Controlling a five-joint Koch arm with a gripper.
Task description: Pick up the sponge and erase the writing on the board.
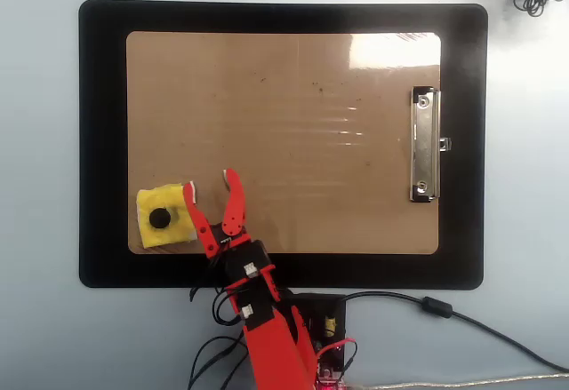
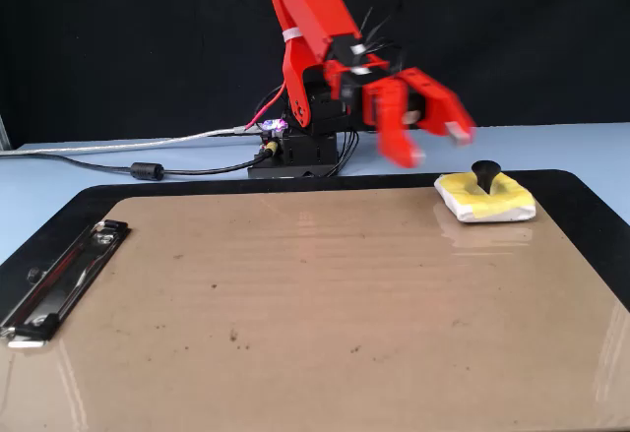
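Tan board (image 1: 284, 123) bears sponge (image 1: 164, 218); hand (image 1: 210, 182) empty.

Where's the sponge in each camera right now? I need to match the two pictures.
Overhead view: the sponge lies at the lower left corner of the board, just left of the open gripper.
Fixed view: the sponge sits at the far right of the board, right of and below the raised gripper.
Shared landmark: the silver clip at the board's opposite end.

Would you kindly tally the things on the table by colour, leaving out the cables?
Yellow: 1, the sponge
Tan: 1, the board
Black: 1, the mat
Red: 1, the arm with its open pincer
Total: 4
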